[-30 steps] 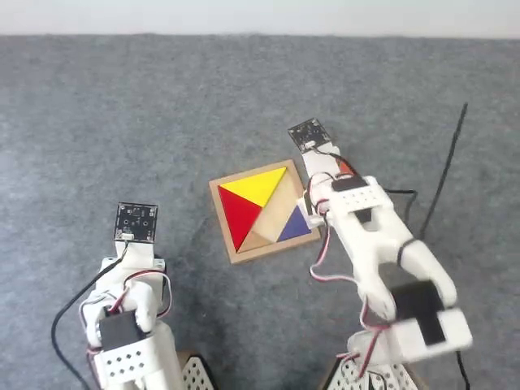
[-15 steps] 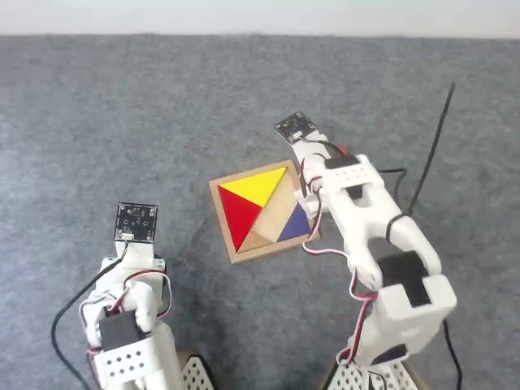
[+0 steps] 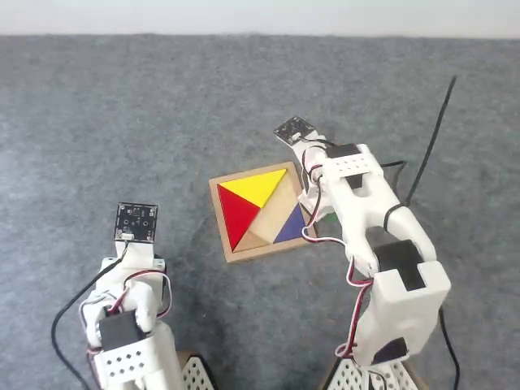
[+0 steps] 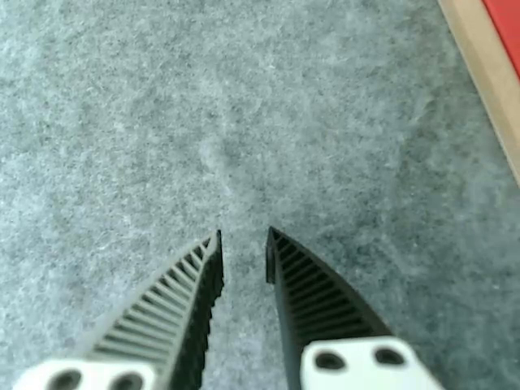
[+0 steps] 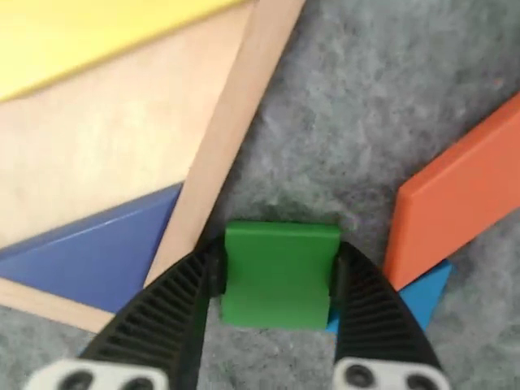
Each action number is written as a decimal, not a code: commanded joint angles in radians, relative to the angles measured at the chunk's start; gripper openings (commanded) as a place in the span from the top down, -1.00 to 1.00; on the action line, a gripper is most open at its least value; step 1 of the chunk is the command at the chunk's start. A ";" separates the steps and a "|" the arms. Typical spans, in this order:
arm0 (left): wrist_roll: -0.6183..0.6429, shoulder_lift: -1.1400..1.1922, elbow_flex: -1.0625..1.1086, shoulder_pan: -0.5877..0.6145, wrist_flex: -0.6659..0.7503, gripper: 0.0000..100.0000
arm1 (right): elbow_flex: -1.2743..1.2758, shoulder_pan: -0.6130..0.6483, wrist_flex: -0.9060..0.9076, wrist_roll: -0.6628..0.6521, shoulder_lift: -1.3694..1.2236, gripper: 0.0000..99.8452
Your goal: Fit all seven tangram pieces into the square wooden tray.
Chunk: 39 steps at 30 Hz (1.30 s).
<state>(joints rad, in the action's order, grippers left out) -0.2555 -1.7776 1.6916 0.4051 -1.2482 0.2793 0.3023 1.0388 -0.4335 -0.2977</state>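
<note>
Right gripper (image 5: 279, 262) clamping green square piece (image 5: 280, 280), holding it just outside wooden tray (image 5: 236, 138) rim. Orange piece (image 5: 455, 195) lying near on carpet (image 4: 244, 97), touching light-blue piece (image 5: 424, 294). Yellow triangle (image 3: 256, 187), red triangle (image 3: 236, 213), blue triangle (image 5: 89, 252) sitting inside tray. Left gripper (image 4: 244, 240) hovering over carpet, jaws barely parted, gripping nothing.

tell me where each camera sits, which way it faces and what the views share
High view: fixed above the grey mat, looking down on the wooden tray, the left arm and the right arm.
Left wrist view: on the left wrist, facing the mat and the tray's rim past the left gripper, fingers slightly apart.
Right wrist view: on the right wrist, facing the right gripper shut on the green piece beside the tray.
Shared: high and right wrist views both show the yellow triangle and blue triangle.
</note>
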 commanded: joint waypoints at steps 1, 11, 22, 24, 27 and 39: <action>-0.009 -0.012 -0.007 0.006 -0.006 0.83 | -0.020 -0.035 0.022 -0.009 -0.002 0.92; -0.009 -0.012 -0.007 0.006 -0.006 0.83 | 0.000 -0.111 0.099 0.104 0.166 0.95; -0.009 -0.012 -0.007 0.006 -0.006 0.83 | 0.144 0.136 -0.019 0.296 0.486 0.95; -0.009 -0.012 -0.007 0.006 -0.006 0.83 | 0.149 0.206 -0.065 0.307 0.446 0.95; -0.009 -0.012 -0.007 0.006 -0.006 0.83 | 0.147 0.306 -0.104 0.305 0.371 0.95; -0.009 -0.012 -0.007 0.006 -0.006 0.83 | 0.150 0.374 -0.143 0.172 0.249 0.83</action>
<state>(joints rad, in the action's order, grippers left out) -0.2555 -1.7776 1.6916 0.4051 -1.2482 0.4373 0.6674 0.9083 -0.2294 -0.0568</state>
